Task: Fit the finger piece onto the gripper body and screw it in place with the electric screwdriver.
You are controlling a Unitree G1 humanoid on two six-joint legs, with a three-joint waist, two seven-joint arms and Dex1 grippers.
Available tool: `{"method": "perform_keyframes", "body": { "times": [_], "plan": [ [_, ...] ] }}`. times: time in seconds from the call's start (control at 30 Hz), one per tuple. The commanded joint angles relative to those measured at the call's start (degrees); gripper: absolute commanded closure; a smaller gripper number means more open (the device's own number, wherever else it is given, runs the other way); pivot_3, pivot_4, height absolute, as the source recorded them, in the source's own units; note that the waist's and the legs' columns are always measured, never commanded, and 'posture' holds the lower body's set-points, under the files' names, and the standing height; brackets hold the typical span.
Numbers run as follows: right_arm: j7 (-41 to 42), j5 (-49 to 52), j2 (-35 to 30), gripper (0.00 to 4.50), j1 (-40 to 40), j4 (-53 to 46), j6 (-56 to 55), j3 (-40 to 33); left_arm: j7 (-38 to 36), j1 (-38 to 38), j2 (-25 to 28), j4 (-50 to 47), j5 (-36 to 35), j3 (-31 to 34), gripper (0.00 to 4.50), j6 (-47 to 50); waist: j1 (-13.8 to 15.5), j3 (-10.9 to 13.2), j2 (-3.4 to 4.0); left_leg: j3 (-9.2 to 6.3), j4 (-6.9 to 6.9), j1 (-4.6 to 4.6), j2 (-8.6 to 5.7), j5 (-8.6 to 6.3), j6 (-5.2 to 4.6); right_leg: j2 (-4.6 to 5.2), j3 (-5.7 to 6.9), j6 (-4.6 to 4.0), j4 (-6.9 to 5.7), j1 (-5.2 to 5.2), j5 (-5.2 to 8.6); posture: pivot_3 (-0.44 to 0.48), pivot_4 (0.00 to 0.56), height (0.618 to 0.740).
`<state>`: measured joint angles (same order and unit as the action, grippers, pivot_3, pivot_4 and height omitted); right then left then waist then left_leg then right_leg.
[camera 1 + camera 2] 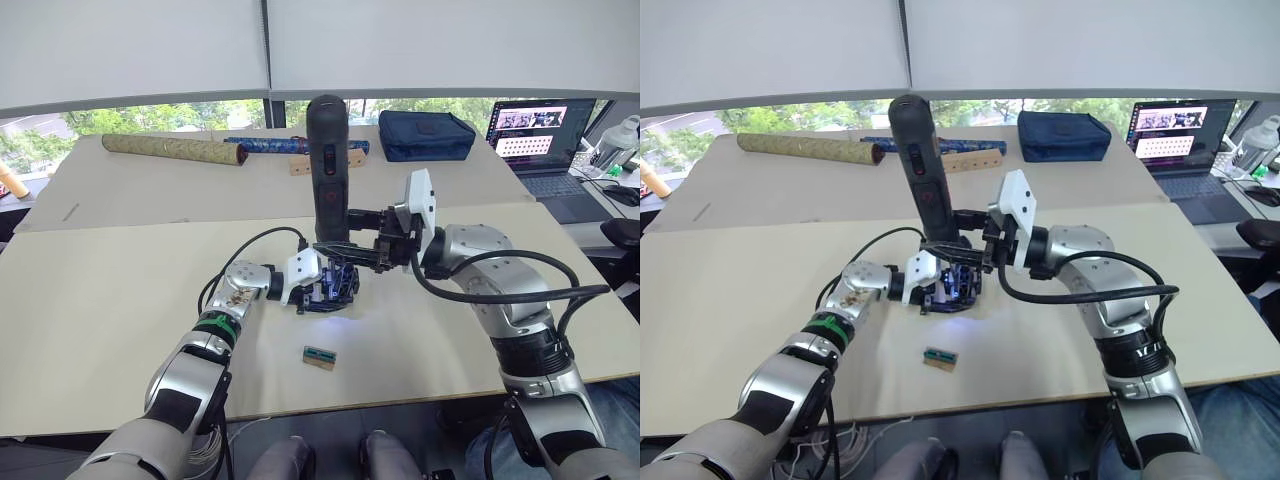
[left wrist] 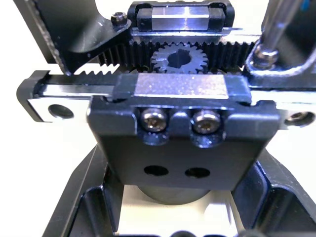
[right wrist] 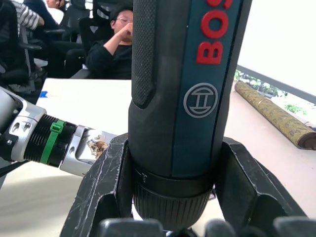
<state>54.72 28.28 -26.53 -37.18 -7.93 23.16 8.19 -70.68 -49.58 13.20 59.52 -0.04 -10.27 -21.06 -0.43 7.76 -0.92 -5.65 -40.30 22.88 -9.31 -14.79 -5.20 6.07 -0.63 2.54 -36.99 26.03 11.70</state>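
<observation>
Electric screwdriver (image 1: 327, 160) upright, clamped in right hand (image 1: 352, 251), bit down on gripper body (image 1: 335, 285); left hand (image 1: 322, 288) grasping gripper body on desk (image 1: 120, 290).

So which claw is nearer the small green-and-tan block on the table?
The left. The left claw grips the gripper body on the table just beyond the green-and-tan block. The right claw sits higher and farther back, clamped on the upright electric screwdriver.

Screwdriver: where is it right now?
The screwdriver stands upright at the table's centre, clamped in the right pincer, tip down on the gripper body that the left pincer holds.
</observation>
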Motion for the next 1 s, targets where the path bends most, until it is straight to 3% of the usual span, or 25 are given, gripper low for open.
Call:
{"method": "perform_keyframes", "body": {
  "times": [0.03,0.33,0.7,1.0],
  "plan": [
    [-0.55,-4.3,-2.7,2.59,4.19,4.34,3.46,2.48,0.03,-1.5,0.64,-1.45,-1.55,1.95,2.15,-1.46,0.03,-0.01,0.0,0.0,0.0,0.0,0.0,0.0,0.0,0.0,0.0,0.0,0.0,0.0,0.0,0.0,0.15,0.74],
    [-0.49,-2.56,-3.08,2.59,1.42,-0.24,2.24,-0.39,-0.02,-1.61,0.41,-1.09,-1.38,1.76,2.15,-1.09,0.09,0.0,0.0,0.0,0.01,0.02,0.01,0.0,0.0,0.0,0.0,0.0,0.01,0.0,0.0,0.0,0.15,0.74],
    [-1.88,10.18,-0.57,2.59,-8.2,-13.9,7.64,-6.6,0.01,-1.0,-0.2,0.01,-0.04,0.76,2.15,-1.42,0.14,0.01,-0.01,-0.02,0.02,0.48,0.0,0.02,0.02,0.02,0.02,0.0,0.01,0.21,0.0,0.0,0.15,0.74],
    [-4.63,14.84,1.71,2.59,-9.89,-15.51,10.9,-7.1,1.11,-1.09,0.23,0.45,0.61,0.66,2.15,-0.51,0.15,0.01,-0.01,-0.02,0.0,0.43,0.0,0.02,0.02,0.01,0.02,0.0,0.05,0.16,0.0,0.0,0.15,0.74]
  ]
}}
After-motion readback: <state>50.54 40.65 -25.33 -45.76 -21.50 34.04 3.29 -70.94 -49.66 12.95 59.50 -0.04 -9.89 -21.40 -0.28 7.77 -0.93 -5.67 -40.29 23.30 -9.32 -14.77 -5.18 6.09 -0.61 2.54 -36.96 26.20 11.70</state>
